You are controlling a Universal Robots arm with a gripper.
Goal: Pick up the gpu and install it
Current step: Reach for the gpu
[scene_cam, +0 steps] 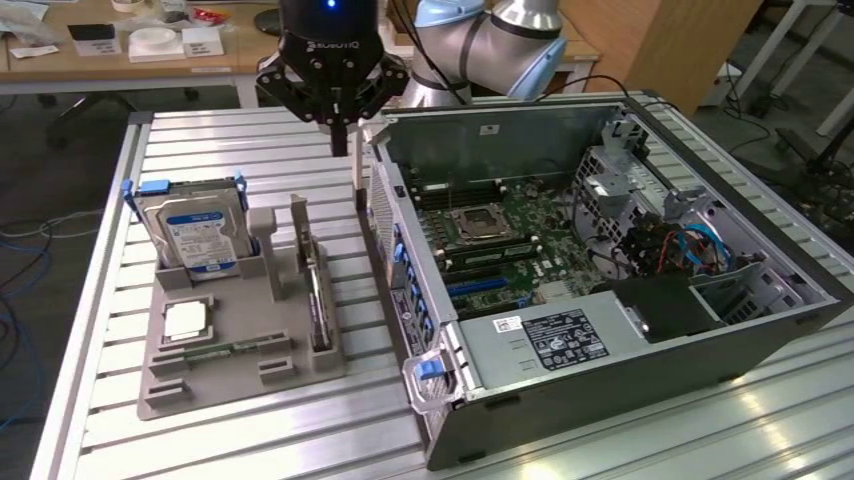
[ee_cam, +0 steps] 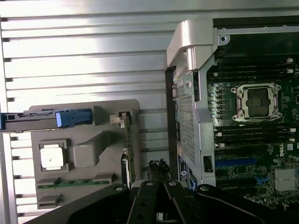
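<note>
Slatted counter (scene_cam: 200, 150). PC case (scene_cam: 507, 130) lies open; the wrist view cuts off part of it. Gray tray (scene_cam: 227, 385) sits beside it. gpu (scene_cam: 318, 300) stands on edge in the tray slot nearest the case: a thin dark sliver in the exterior view, while the wrist view shows its silvery bracket (ee_cam: 120, 118). Jaws closed and empty, hovering over the tray-case gap.

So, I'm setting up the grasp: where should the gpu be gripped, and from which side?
Probably by its upper long edge, from straight above, fingers across its two flat faces. The gpu stands on edge in a slot of the grey holder, which covers its lower edge, and the hard drive stands on the exterior view's left.
</note>
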